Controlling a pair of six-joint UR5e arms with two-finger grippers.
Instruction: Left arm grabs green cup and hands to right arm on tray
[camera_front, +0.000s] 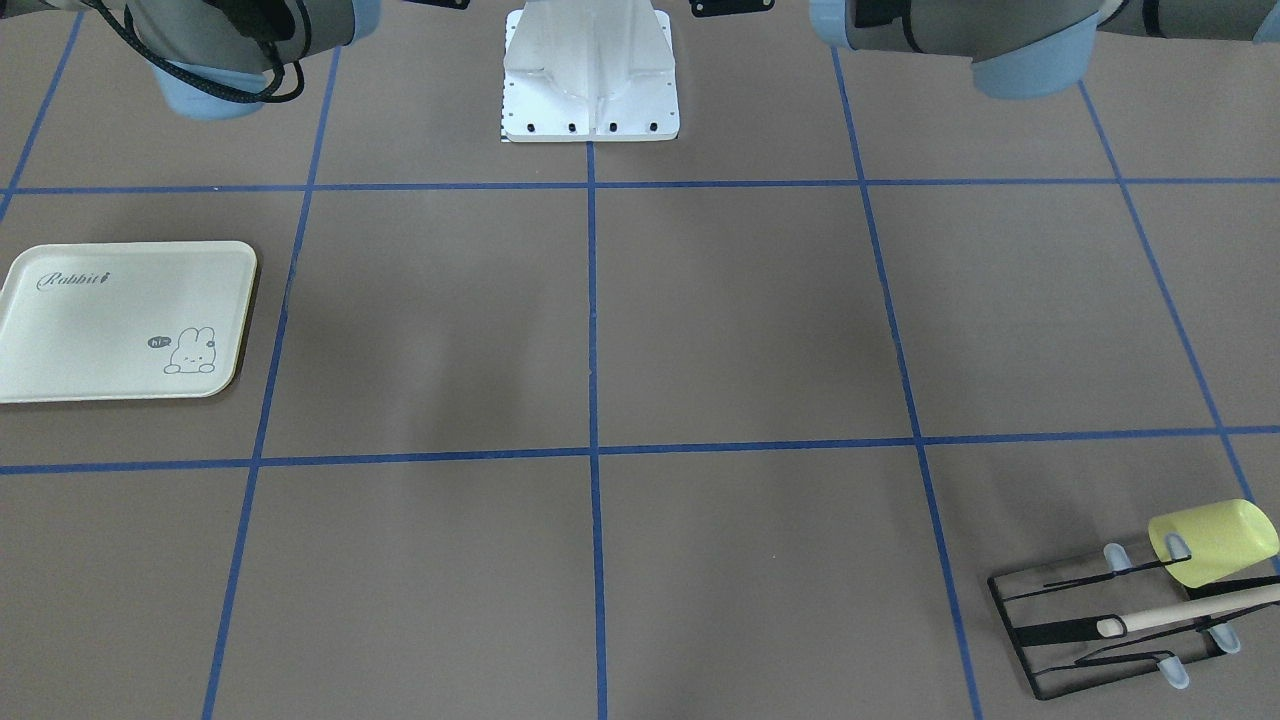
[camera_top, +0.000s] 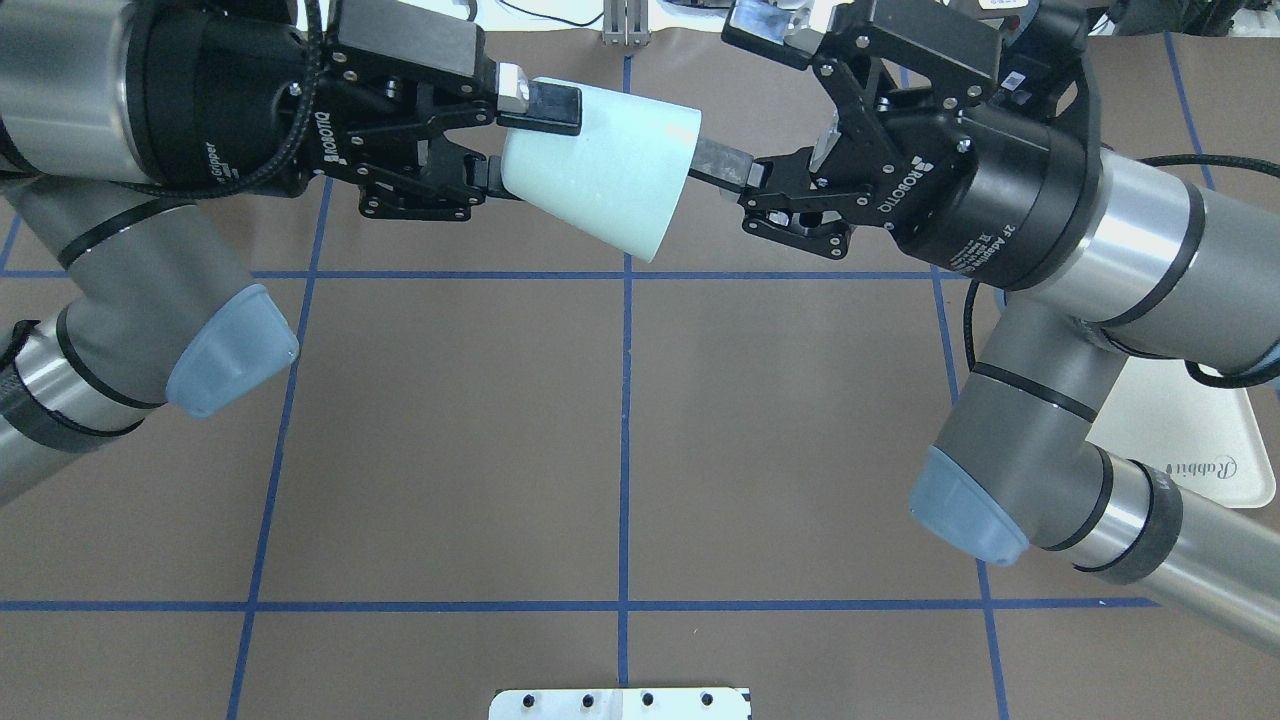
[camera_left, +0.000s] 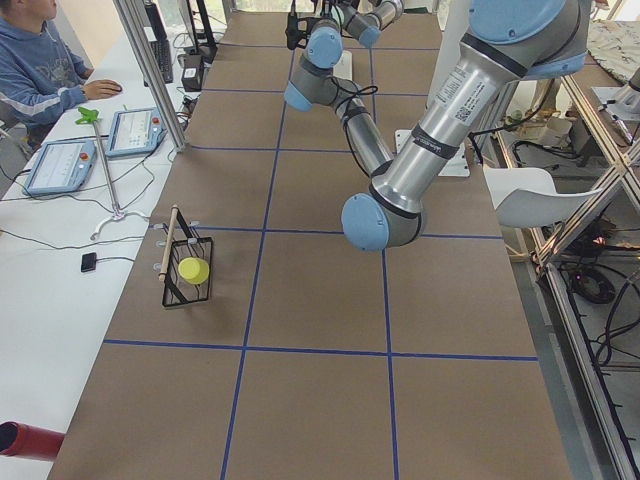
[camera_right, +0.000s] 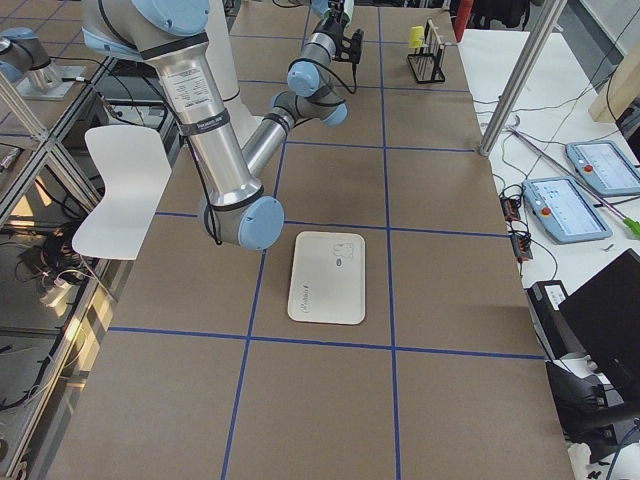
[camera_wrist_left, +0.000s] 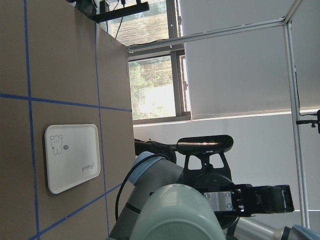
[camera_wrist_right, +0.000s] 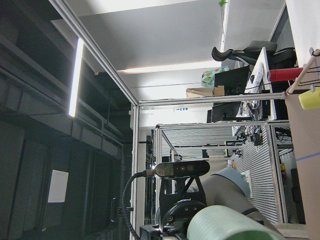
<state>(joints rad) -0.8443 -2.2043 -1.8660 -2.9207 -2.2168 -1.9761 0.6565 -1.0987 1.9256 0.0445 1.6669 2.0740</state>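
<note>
Two cups, one tray (camera_front: 120, 330) and one wire rack (camera_front: 1060, 640) are counted: a yellow-green cup (camera_front: 1215, 540) rests on the rack, while the green cup (camera_top: 600, 170) is held sideways in mid-air, base clamped by the left gripper (camera_top: 520, 145), rim at one finger of the wide-spread right gripper (camera_top: 742, 90).

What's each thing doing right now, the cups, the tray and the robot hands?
Pale mint-green plastic cup: held sideways in the air.
Left gripper: shut on the cup's narrow end.
Right gripper: open, at the cup's rim.
Cream rectangular tray: empty, flat.
Yellow-green cup: sideways on black wire rack.
</note>
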